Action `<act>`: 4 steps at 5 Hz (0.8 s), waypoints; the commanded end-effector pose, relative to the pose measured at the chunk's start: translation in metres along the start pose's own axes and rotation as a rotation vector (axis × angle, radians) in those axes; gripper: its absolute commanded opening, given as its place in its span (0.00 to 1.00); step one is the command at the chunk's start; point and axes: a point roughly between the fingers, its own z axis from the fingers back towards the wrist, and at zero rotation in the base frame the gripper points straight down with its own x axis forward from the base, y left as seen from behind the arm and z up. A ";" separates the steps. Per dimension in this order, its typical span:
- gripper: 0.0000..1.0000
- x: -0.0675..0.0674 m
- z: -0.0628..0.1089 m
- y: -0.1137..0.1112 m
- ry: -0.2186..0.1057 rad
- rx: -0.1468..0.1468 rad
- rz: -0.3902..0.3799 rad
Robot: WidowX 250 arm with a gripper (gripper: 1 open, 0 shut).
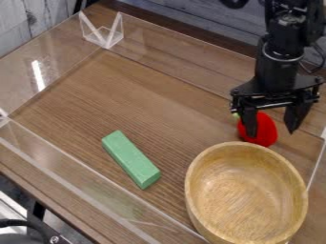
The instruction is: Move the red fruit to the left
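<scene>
The red fruit (262, 131) sits on the wooden table at the right, just behind the rim of the wooden bowl (247, 193). My gripper (273, 118) hangs right over it, pointing down, jaws open. One dark finger (243, 120) stands in front of the fruit's left part, the other at its right side. The fingers do not straddle the fruit and I see no squeeze on it. Its green top is mostly hidden behind the gripper.
A green rectangular block (130, 158) lies at the lower left of centre. Clear acrylic walls (51, 57) fence the table, with a clear bracket (102, 32) at the back left. Bare wood stretches to the left of the fruit.
</scene>
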 end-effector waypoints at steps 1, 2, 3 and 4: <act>1.00 0.006 0.015 -0.012 -0.043 -0.047 -0.016; 1.00 0.006 0.016 -0.013 -0.051 -0.051 -0.014; 1.00 0.006 0.018 -0.013 -0.058 -0.052 -0.012; 1.00 0.004 0.019 -0.014 -0.064 -0.052 -0.010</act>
